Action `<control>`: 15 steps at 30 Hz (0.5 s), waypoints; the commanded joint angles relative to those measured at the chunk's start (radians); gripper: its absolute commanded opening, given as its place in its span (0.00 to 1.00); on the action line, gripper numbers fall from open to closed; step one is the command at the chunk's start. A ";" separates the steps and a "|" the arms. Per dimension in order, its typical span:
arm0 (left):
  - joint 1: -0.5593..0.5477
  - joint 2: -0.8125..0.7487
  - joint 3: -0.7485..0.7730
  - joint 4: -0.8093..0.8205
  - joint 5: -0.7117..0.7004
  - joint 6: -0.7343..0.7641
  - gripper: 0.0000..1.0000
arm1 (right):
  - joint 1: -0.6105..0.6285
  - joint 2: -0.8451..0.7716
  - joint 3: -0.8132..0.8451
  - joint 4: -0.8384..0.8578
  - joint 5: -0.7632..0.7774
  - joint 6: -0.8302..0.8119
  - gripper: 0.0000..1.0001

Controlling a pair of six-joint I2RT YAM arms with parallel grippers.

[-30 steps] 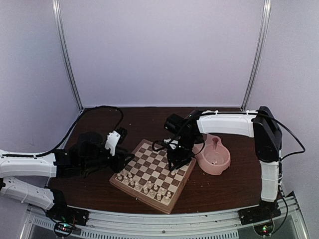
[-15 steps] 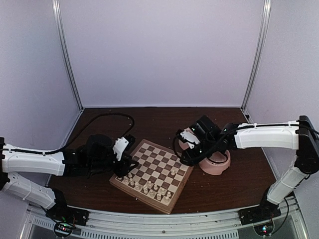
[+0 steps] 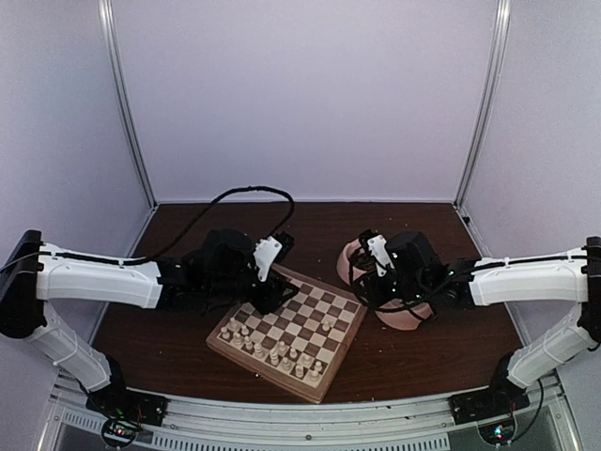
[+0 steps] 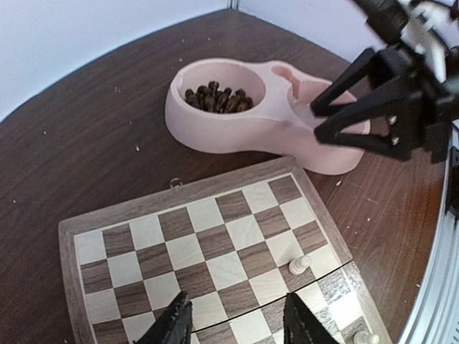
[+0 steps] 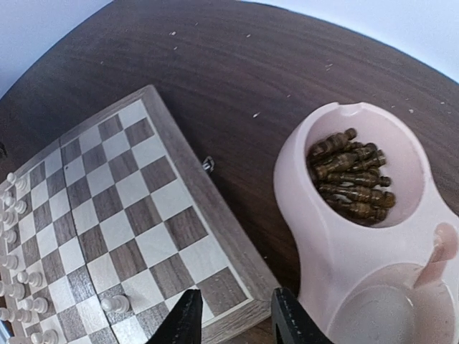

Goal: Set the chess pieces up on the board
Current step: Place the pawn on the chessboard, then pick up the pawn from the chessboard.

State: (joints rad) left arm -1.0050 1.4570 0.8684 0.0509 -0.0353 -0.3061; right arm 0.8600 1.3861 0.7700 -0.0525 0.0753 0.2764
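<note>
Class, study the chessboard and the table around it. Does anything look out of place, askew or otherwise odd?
One pale chess piece stands alone near the right side of the board, apart from the other pale pieces lined up along its near edge. The board also lies askew to the near edge of the table.

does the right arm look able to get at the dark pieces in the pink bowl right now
Probably yes. The right pincer hangs open and empty close by the pink bowl, and the dark pieces lie in its uncovered compartment with nothing over them.
</note>
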 commanded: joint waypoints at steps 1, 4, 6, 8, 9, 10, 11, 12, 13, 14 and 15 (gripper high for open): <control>-0.029 0.117 0.150 -0.031 0.021 -0.003 0.44 | 0.007 -0.063 -0.043 0.084 0.167 0.038 0.35; -0.054 0.165 0.216 -0.090 0.018 0.017 0.45 | 0.007 -0.083 -0.062 0.070 0.254 0.056 0.35; -0.063 0.173 0.206 -0.088 0.016 0.024 0.45 | 0.005 -0.094 -0.064 0.050 0.301 0.062 0.35; -0.066 0.180 0.193 -0.092 0.016 0.031 0.45 | 0.005 -0.107 -0.066 0.032 0.325 0.059 0.35; -0.068 0.189 0.198 -0.112 0.017 0.033 0.45 | 0.006 -0.114 -0.067 0.028 0.333 0.057 0.35; -0.069 0.200 0.211 -0.142 0.020 0.034 0.45 | 0.005 -0.121 -0.068 0.024 0.340 0.053 0.35; -0.073 0.220 0.230 -0.176 0.024 0.043 0.44 | 0.003 -0.127 -0.071 0.022 0.351 0.051 0.35; -0.080 0.236 0.252 -0.217 0.018 0.053 0.44 | 0.004 -0.130 -0.073 0.018 0.371 0.050 0.35; -0.087 0.250 0.274 -0.251 0.003 0.062 0.44 | 0.002 -0.133 -0.074 0.011 0.384 0.051 0.36; -0.097 0.265 0.289 -0.278 -0.013 0.070 0.44 | 0.000 -0.136 -0.073 0.006 0.397 0.048 0.36; -0.108 0.279 0.306 -0.300 -0.028 0.074 0.44 | -0.002 -0.138 -0.074 0.002 0.410 0.048 0.36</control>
State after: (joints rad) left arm -1.0821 1.6848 1.1023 -0.1341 -0.0257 -0.2752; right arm 0.8600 1.2758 0.7071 -0.0227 0.3870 0.3206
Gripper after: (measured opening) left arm 0.442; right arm 0.356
